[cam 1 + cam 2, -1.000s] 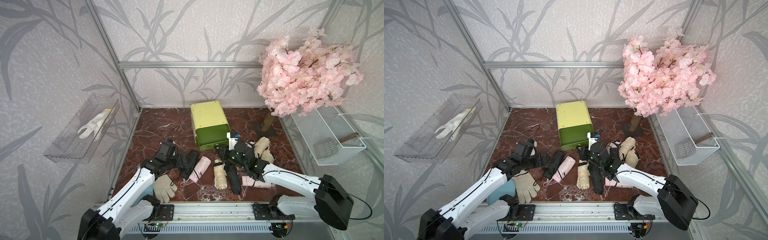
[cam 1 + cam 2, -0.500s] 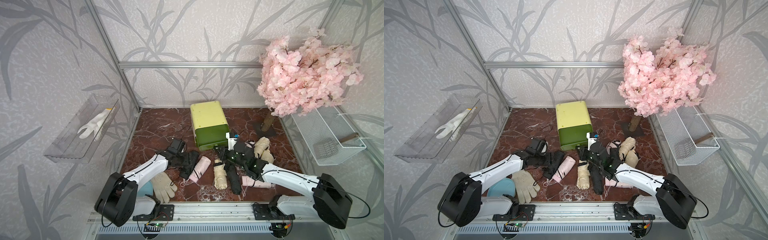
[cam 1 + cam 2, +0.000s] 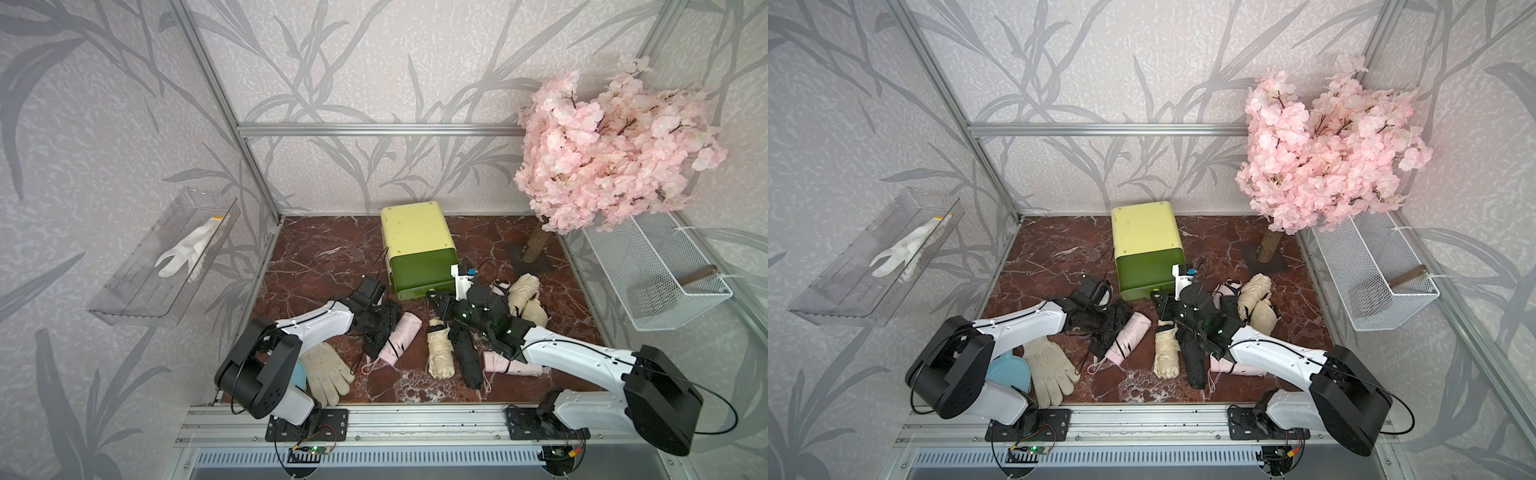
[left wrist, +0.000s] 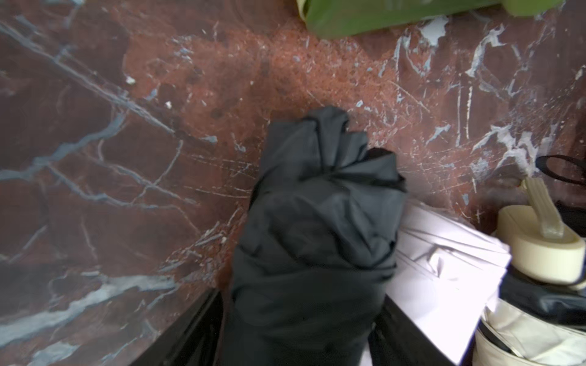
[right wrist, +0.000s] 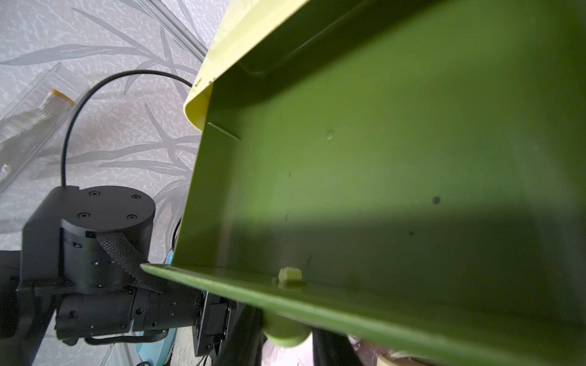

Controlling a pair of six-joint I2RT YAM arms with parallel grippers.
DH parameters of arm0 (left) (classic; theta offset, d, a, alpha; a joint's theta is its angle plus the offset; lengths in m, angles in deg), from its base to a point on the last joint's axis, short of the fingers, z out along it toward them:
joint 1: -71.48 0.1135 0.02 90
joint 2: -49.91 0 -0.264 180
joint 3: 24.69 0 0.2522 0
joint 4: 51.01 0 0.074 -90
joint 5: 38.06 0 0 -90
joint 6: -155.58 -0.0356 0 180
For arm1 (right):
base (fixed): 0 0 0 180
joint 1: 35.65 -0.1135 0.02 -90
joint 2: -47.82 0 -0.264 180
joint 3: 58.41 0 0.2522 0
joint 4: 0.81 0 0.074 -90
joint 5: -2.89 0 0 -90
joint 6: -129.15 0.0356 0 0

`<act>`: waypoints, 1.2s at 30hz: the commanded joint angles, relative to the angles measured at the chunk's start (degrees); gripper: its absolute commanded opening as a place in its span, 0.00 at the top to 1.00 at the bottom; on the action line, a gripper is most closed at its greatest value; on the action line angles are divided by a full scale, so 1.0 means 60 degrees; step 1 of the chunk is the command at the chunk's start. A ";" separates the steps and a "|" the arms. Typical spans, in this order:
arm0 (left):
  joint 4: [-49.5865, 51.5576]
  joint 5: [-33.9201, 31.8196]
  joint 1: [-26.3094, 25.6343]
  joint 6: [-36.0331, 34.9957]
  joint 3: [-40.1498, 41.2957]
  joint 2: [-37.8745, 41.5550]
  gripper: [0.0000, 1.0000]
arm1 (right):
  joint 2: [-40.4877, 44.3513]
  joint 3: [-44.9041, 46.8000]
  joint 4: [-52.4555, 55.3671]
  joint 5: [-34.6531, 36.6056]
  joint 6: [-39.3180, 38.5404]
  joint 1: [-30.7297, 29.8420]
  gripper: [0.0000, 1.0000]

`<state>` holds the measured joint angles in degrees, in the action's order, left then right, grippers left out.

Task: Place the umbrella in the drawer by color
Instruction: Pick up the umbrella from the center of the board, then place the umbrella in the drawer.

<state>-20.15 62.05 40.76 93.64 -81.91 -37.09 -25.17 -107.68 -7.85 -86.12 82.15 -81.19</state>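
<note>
Handling: the black umbrella point(image 4: 317, 221) is judged light and soft, folded cloth rolled over a stiff core. The slick fabric may slide or bunch under a pinch.
Hold: the roll is best taken across its middle, where the core backs the folds. Loose cloth ends are best avoided.
Place: the black umbrella lies on the counter point(image 3: 324, 257), touching a pink umbrella point(image 3: 399, 336), near the chest point(image 3: 415, 232).
Left claw point(image 4: 301, 298): set astride the black umbrella, one finger on each side. Whether the cloth is pinched cannot be told.
Right claw point(image 5: 284, 340): pressed together on the knob point(image 5: 285, 332) of a drawer point(image 5: 380, 190).
Drawer: pulled out and seen empty in the right wrist view.
Risk: the pink umbrella may be dragged along when the black one is lifted.
</note>
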 commanded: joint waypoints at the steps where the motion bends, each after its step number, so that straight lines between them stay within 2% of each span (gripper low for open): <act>1: 0.0400 -0.0864 -0.0066 -0.0067 0.0022 -0.0255 0.32 | -0.0199 0.0044 0.0699 -0.0019 -0.0180 -0.0027 0.94; 3: 0.0385 -0.1089 -0.0070 -0.0005 0.0141 -0.0080 0.43 | -0.0169 0.0059 0.0700 -0.0020 -0.0180 -0.0024 0.94; 7: 0.0667 -0.1630 -0.0072 -0.0017 0.0071 0.0679 0.73 | -0.0126 0.0103 0.0683 0.0024 -0.0191 -0.0027 0.94; 13: 0.1892 -0.3302 -0.0067 -0.0538 -0.0680 0.3147 0.77 | -0.0250 0.0088 0.0657 -0.0021 -0.0188 -0.0027 0.94; 16: 0.1943 -0.3741 -0.0068 -0.1701 -0.1526 0.4270 0.77 | -0.0371 0.0095 0.0583 -0.0106 -0.0124 -0.0025 0.94; 18: 0.1735 -0.3291 -0.0076 -0.2709 -0.2363 0.4526 0.75 | -0.0431 0.0088 0.0510 -0.0197 -0.0078 -0.0023 0.94; 20: 0.1487 -0.2324 -0.0080 -0.3684 -0.3347 0.4297 0.72 | -0.0502 0.0074 0.0452 -0.0238 -0.0050 -0.0027 0.94; 22: 0.0954 -0.0573 -0.0071 -0.5064 -0.4242 0.3810 0.72 | -0.0589 0.0034 0.0434 -0.0264 -0.0050 -0.0027 0.94; 26: -0.0689 0.2256 -0.0078 -0.7597 -0.4849 0.3116 0.69 | -0.0681 -0.0044 0.0394 -0.0398 -0.0013 -0.0020 0.94; 28: -0.1307 0.3060 -0.0073 -0.7995 -0.5137 0.2678 0.69 | -0.0667 -0.0044 0.0422 -0.0372 -0.0033 -0.0024 0.94; 32: -0.3583 0.4248 -0.0080 -0.7858 -0.4925 0.1886 0.72 | -0.0638 -0.0029 0.0458 -0.0254 -0.0077 -0.0027 0.94; 36: -0.6596 0.3921 -0.0174 -0.7651 -0.4162 0.1160 0.73 | -0.0652 -0.0040 0.0491 -0.0247 -0.0120 -0.0012 0.93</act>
<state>-40.82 82.12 40.02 49.47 -108.12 -28.74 -27.36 -108.05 -10.52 -87.63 82.37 -81.19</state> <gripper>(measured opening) 0.320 0.258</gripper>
